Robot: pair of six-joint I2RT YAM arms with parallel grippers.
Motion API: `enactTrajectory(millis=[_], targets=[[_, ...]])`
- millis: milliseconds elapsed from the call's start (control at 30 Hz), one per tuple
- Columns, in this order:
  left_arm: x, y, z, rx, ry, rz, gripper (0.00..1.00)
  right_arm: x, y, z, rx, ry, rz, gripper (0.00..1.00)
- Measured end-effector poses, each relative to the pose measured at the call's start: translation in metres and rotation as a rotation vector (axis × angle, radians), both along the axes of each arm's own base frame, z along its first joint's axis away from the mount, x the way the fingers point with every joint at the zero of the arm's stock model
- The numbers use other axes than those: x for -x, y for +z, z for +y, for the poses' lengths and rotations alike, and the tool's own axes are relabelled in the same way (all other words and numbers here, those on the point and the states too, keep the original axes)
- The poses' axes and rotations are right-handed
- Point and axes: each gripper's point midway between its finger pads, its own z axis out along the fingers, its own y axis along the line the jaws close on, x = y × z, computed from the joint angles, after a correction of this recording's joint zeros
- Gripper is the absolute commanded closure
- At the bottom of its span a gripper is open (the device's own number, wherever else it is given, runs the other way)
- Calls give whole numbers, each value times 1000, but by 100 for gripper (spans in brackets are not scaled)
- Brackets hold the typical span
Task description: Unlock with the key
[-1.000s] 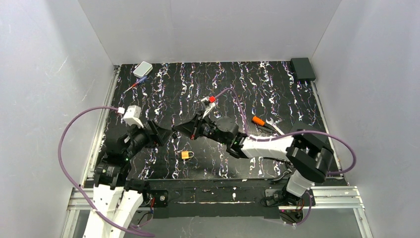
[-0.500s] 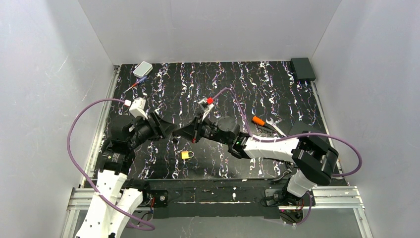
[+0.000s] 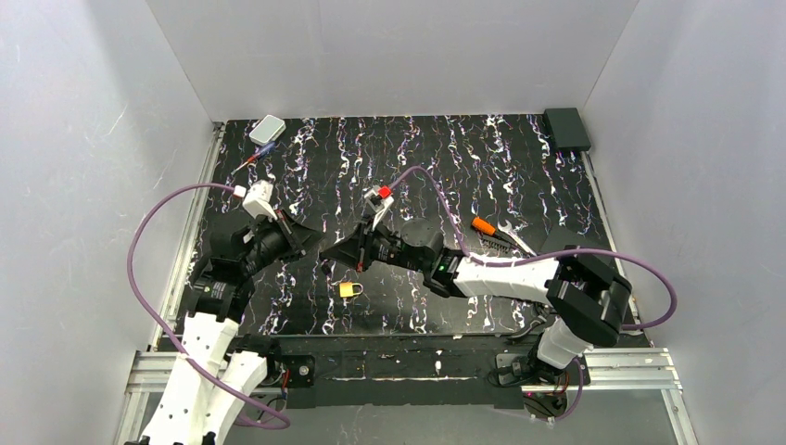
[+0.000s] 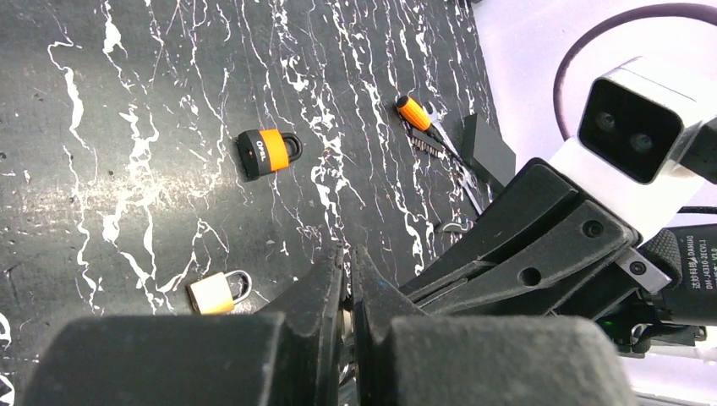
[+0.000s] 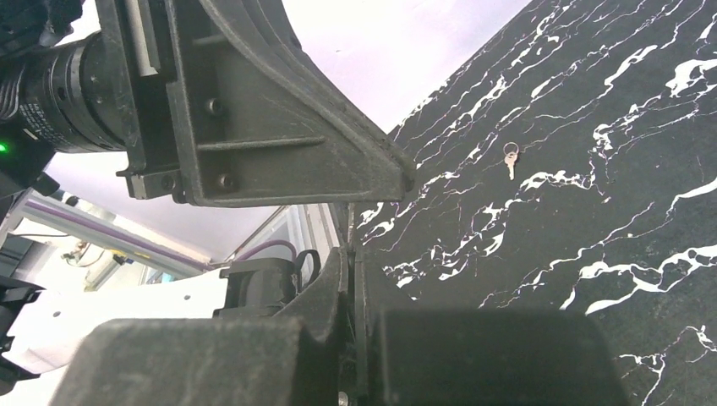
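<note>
Early stage, nothing unlocked yet. Right gripper [image 5: 349, 258] is pinched shut on a thin dark sliver, not the key, held mid-air. Left gripper [image 4: 347, 258] is closed tip-to-tip against it; can't tell if it grips. Orange padlock [image 4: 269, 150] lies on the mat [image 4: 127, 101], shackle closed, apart from both. To do: pick up the key, insert and turn.

Lab test cell: white panel walls [image 3: 83, 185], aluminium rails [image 3: 408, 369]

orange padlock [image 4: 269, 152], ahead and to the left of the left gripper [image 4: 347, 264]: a short white word on its black face, lying sideways, too blurred to spell out
black motor housing [image 4: 689, 281], far right of that gripper: lines of white print, sideways, too small to read
elsewhere: nothing legible
</note>
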Motion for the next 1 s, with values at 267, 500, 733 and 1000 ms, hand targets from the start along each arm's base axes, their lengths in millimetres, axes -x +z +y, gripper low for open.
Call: enactTrajectory(millis=[267,500,733,1000], targets=[[2,-2,6,-28,20,-6,100,-3,-1,5,54,-17,1,33],[7,-4,28,-173,72,-25,100,-29,-26,-6,204,-175,34,19],[13,0,43,-232,125,-80,100,-60,-95,-56,463,-433,186,38],[13,-7,52,-272,160,-68,100,-93,-160,-102,618,-568,323,62]])
